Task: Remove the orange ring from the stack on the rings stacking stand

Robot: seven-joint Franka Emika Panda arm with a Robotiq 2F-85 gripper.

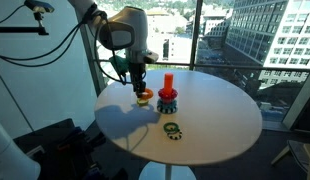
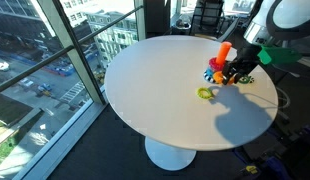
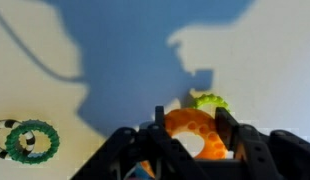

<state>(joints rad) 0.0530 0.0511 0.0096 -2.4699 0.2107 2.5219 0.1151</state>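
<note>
The orange ring (image 3: 190,128) sits between my gripper's (image 3: 192,130) two fingers in the wrist view, low over the white table, with the fingers closed against it. In both exterior views the gripper (image 1: 141,88) (image 2: 239,70) is above the table beside the rings stacking stand, and the orange ring (image 1: 143,97) shows under it. The stand's orange peg (image 1: 167,83) (image 2: 224,50) rises bare above the short stack (image 1: 167,101) (image 2: 214,72) of reddish and teal-blue rings. The stand is almost out of the wrist view.
A yellow-green ring (image 3: 207,101) lies on the table below and just beyond the orange ring. A dark green ring lies apart from the stand. The round white table (image 1: 215,110) stands by large windows.
</note>
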